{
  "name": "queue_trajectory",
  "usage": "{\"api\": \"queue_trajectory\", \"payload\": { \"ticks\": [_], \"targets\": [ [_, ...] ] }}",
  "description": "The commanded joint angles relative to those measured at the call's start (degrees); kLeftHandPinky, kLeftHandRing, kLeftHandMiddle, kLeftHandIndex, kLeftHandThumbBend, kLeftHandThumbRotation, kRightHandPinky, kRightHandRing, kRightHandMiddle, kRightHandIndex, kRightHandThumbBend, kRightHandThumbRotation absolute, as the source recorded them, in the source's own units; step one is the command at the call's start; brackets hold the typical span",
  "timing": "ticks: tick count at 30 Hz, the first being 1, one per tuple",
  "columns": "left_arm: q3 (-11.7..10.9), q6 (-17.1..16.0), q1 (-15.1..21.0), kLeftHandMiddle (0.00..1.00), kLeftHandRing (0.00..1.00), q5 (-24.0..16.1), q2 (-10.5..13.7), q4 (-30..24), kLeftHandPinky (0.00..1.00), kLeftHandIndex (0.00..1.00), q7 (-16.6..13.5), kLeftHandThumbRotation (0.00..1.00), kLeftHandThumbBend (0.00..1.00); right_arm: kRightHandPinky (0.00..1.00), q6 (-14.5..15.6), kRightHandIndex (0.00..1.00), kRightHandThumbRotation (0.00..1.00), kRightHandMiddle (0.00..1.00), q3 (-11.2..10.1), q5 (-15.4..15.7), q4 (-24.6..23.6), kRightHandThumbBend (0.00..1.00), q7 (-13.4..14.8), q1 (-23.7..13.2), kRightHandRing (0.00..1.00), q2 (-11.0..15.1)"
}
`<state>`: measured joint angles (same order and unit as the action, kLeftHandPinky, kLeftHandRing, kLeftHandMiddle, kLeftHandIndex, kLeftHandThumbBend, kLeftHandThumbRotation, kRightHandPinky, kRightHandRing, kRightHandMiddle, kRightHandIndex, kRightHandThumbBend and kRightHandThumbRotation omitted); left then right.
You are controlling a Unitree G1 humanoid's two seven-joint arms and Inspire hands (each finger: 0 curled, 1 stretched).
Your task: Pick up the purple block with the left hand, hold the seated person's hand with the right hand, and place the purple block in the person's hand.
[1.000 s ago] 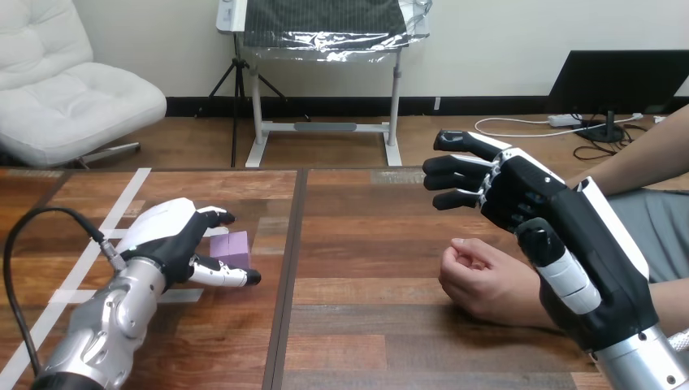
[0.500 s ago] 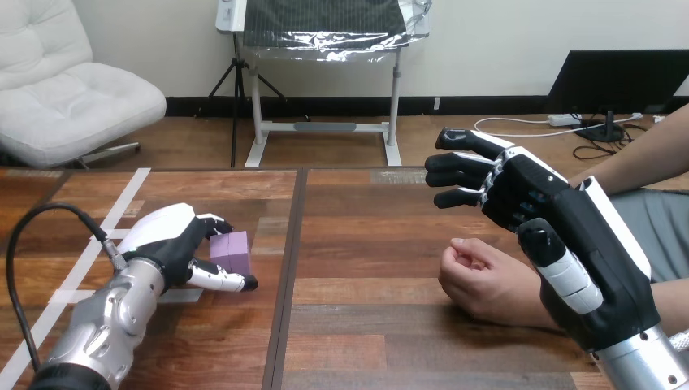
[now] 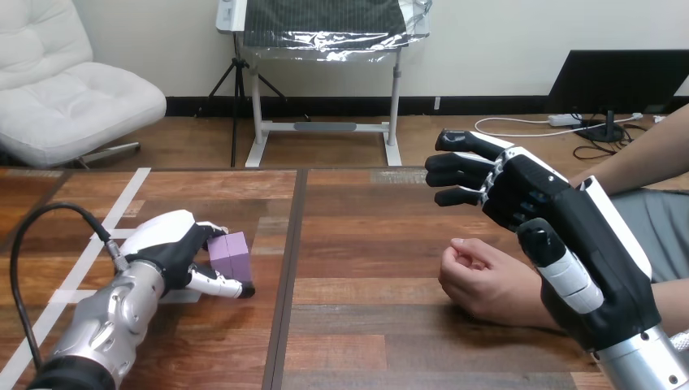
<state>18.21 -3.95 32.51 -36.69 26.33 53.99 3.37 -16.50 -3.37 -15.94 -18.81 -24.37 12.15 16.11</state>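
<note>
The purple block (image 3: 231,253) sits on the bench (image 3: 366,325) left of centre, tucked into the left hand (image 3: 172,246). That hand's fingers (image 3: 213,231) curl over the block's far side and its thumb lies along the near side, but the hand is still mostly open around the block. The right hand (image 3: 569,223) is raised with its fingers nearly straight and gripping nothing. It stands just beside and above the person's hand (image 3: 486,283), which rests loosely curled on the bench.
</note>
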Motion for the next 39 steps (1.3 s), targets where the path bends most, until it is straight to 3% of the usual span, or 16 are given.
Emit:
{"api": "queue_trajectory", "payload": {
  "ticks": [1, 24, 39],
  "targets": [
    [0.9, -0.4, 5.9, 0.82, 0.83, -0.2, -0.4, 1.6, 0.91, 0.82, -0.9, 0.4, 0.87, 0.73, -0.7, 0.8, 0.81, 0.77, -1.8, -1.5, -1.0, 0.98, -0.3, -2.5, 0.77, 0.5],
    [2.3, -1.0, 7.8, 0.8, 0.8, 0.3, -1.9, 6.6, 0.87, 0.78, -2.9, 0.34, 0.84, 0.73, 0.4, 0.8, 0.8, 0.77, -2.1, -1.6, -2.5, 1.0, -0.2, -2.0, 0.77, 0.6],
    [3.0, -0.8, 8.0, 0.76, 0.75, -0.4, -2.3, 7.4, 0.75, 0.75, -3.8, 0.34, 0.76, 0.73, 0.8, 0.8, 0.8, 0.77, -2.0, -1.9, -2.8, 1.0, -0.3, -2.0, 0.77, 0.7]
  ]
}}
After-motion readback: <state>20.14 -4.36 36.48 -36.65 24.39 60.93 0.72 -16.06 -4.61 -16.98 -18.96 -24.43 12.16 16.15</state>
